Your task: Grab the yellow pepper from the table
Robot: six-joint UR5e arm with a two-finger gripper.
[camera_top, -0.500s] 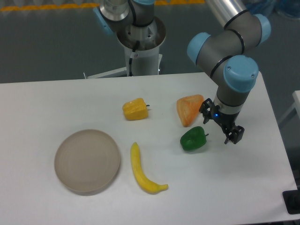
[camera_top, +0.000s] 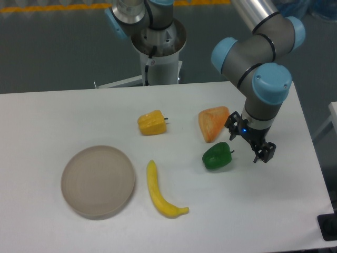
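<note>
Yellow pepper [camera_top: 151, 123] ungrasped on bench [camera_top: 52, 116]; claw [camera_top: 248, 141], released and empty, well right of it.

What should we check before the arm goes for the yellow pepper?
1. Target found: yellow pepper lies on the table, in full view. Ok.
2. Room around the target: banana, orange wedge and plate all lie apart from it. Ok.
3. Claw over the target: it sits far to the right, beside the green pepper. Not ok.
4. Claw empty: nothing seen in it. Ok.
5. Claw open wide enough: the fingers are spread wide. Ok.
6. Path to the pepper: the wedge and green pepper lie in between, but the claw is already high above them. Ok.
</note>
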